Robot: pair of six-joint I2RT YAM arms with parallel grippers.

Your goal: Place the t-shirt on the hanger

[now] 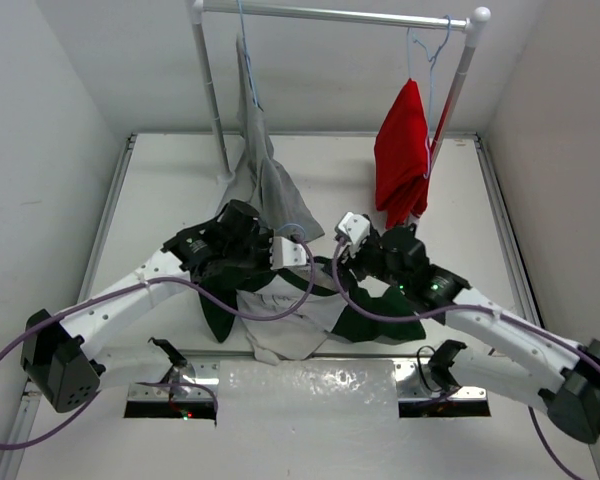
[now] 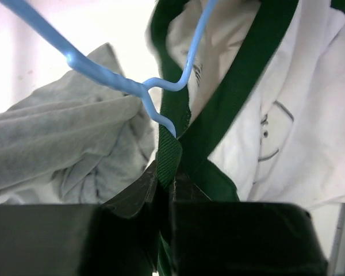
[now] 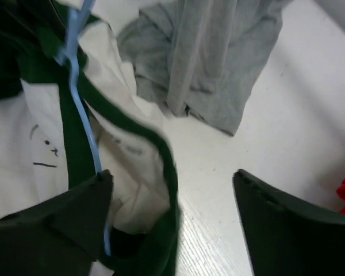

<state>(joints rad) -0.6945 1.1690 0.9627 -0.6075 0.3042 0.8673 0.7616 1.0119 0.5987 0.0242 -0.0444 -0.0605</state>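
Observation:
My left gripper (image 2: 169,174) is shut on the dark green collar band of the t-shirt (image 2: 287,109), whose white front panel with a line-drawn print spreads to the right. The pale-blue wire hanger (image 2: 118,79) runs into the neck opening just above that grip. In the top view the t-shirt (image 1: 290,322) lies crumpled on the table between both arms. My right gripper (image 3: 172,178) stands open over the collar edge (image 3: 164,150), holding nothing. The hanger wire (image 3: 83,123) passes down beside its left finger (image 3: 63,221).
A grey garment (image 1: 262,175) hangs from the rack rail (image 1: 330,14) down onto the table beside the t-shirt. A red garment (image 1: 400,155) hangs at the right, on a blue hanger (image 1: 432,48). A shiny sheet (image 1: 310,385) covers the near edge.

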